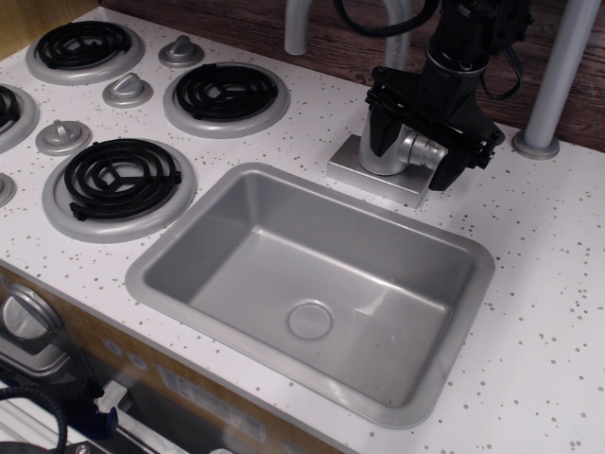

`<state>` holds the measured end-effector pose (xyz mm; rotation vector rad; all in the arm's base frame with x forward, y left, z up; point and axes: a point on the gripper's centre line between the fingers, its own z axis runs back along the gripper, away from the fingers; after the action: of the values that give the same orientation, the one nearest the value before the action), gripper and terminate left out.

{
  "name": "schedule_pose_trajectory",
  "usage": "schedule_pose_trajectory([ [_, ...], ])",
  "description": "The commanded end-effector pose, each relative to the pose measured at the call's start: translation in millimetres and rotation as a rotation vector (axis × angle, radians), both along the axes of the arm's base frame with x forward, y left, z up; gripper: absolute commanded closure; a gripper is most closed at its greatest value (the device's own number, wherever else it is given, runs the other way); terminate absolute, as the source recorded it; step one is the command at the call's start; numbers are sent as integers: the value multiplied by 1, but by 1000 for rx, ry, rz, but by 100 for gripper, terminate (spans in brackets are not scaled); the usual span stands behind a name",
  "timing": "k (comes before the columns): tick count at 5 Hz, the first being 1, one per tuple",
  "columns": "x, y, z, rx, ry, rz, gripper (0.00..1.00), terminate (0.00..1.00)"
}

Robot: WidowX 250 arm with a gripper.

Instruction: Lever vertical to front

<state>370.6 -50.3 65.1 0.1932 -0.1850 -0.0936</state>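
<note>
The faucet's thick silver column stands on a square base behind the sink. The lever, a short silver-grey stub with a round end, juts from the column toward the front right. My black gripper comes down from above over it. One finger lies in front of the column on the left. The other finger is on the stub's right side. The jaws stand apart with the stub between them. I cannot tell whether either finger touches the stub.
A grey sink basin fills the middle front. Several black coil burners and grey cone knobs lie at the left. The curved spout pipe rises at the back. A grey post stands at the right. Black cables hang above.
</note>
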Motion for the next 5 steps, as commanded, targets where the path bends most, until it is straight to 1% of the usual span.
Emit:
schedule_pose_trajectory([
  [1,0,0,0,0,0,0,0,0],
  [2,16,-2,11,26,-121,-68,0,0],
  [3,30,-3,21,52,-156,-133,0,0],
  [4,43,-7,31,77,-161,-181,0,0],
  [5,46,-6,32,80,-169,-187,0,0],
])
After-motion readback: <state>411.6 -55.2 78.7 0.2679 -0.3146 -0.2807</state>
